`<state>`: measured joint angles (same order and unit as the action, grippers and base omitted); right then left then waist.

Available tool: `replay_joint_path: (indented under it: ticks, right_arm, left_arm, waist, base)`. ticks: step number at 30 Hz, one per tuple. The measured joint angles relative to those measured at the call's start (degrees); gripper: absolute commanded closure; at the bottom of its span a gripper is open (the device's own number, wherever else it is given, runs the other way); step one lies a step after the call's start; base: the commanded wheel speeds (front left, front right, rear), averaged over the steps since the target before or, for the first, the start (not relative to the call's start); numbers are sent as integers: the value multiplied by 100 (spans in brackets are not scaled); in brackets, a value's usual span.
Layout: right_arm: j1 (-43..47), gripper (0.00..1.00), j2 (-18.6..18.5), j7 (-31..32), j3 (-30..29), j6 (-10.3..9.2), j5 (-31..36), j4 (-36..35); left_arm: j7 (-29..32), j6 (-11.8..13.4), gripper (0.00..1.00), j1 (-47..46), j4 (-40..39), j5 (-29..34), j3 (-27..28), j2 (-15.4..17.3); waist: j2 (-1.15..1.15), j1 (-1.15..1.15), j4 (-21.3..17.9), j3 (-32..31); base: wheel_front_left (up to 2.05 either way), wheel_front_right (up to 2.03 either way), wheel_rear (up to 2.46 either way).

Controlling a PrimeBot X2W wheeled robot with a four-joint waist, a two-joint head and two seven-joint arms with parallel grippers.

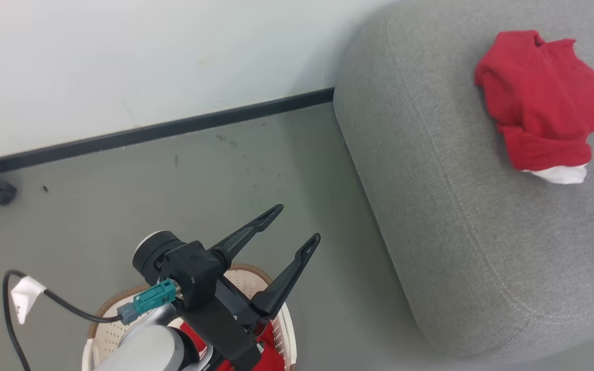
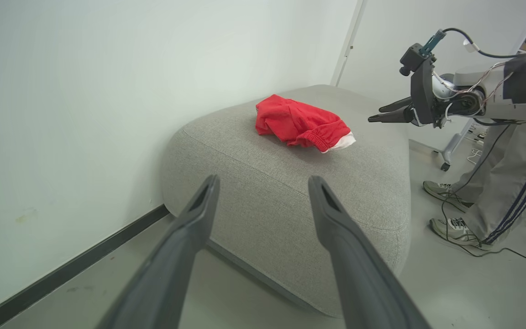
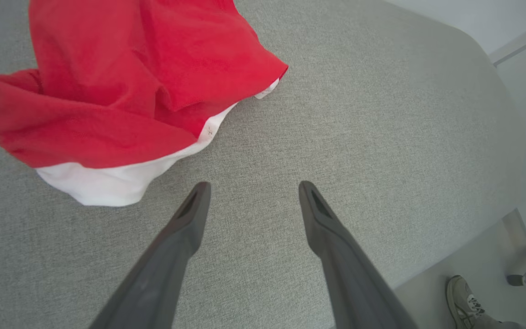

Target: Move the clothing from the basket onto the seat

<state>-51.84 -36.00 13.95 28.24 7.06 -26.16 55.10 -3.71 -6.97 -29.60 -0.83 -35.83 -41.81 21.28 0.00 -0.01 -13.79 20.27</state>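
On the seat [image 1: 431,206] clothing [image 1: 539,103] lies loose by your right gripper [image 3: 251,187], jaws apart; left gripper [image 1: 297,222] gapes over basket [image 1: 248,278], probably for the next.

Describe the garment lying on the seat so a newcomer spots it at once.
Find the big grey seat beside the white wall. On its top lies a crumpled red garment with a white band at one end. It is the one out in the open on the seat; the other red clothing sits down in the cream basket on the floor.
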Motion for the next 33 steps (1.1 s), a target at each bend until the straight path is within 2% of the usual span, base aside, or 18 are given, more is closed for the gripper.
replay_joint_path:
  ticks: [3, 8, 20, 26, 33]
  right_arm:
    - [88, 0, -110, -167, -48, 1, -58, -261]
    - [842, 0, -353, -657, -278, 1, -372, -843]
    - [1801, 0, -199, -1718, -467, -7, -622, -2777]
    - [2391, 0, -214, -2219, -676, -266, -666, -3628]
    - [3204, 0, -93, -2539, -791, -693, -720, -4362]
  left_arm:
    - [-75, 48, 0, 88, 26, -40, 18, -29]
    - [-226, 152, 0, 241, 57, -83, 67, -146]
    - [-524, 554, 0, 847, 122, -266, 501, 119]
    - [-658, 757, 0, 1156, 81, -279, 667, 247]
    - [-758, 960, 0, 1399, 57, -345, 848, 250]
  waist:
    - [0, 0, -8, -170]
    - [-1, -1, 75, -476]
    - [0, 0, 505, -978]
    - [0, 0, 775, -1144]
    - [0, 0, 1078, -1341]
  base:
    - [0, 0, 0]
    - [0, 0, 0]
    - [0, 0, 0]
    - [0, 0, 0]
    - [0, 0, 0]
